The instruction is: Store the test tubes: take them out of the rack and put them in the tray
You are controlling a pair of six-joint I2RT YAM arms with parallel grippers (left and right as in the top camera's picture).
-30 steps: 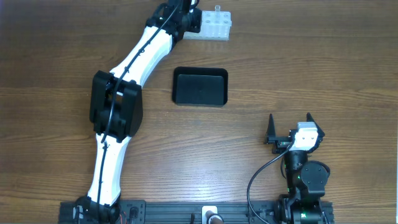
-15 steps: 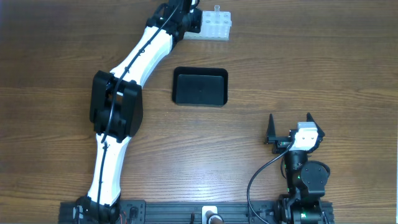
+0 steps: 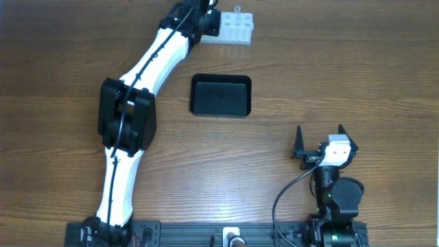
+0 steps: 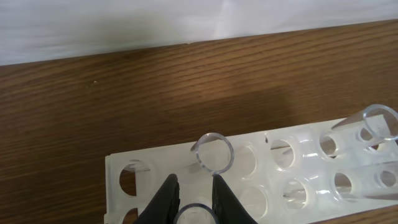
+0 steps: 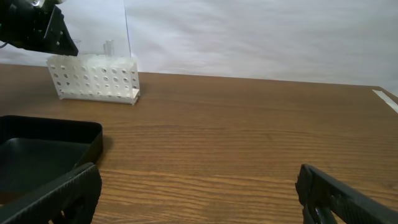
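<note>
Rack point(image 3: 233, 31) has crept slightly to the left over the last second, likely tugged by left pincer point(image 4: 194, 186), which is clamped on a tube point(image 4: 194, 213) not yet lifted out. Second tube point(image 4: 213, 151) stands just beyond its fingers. Right pincer point(image 3: 320, 140) gapes wide, far off. Tray holds nothing.

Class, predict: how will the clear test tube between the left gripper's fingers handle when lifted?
The test tube looks smooth and clear, so probably slippery and fragile. Being round, it may roll once laid in the tray.
</note>
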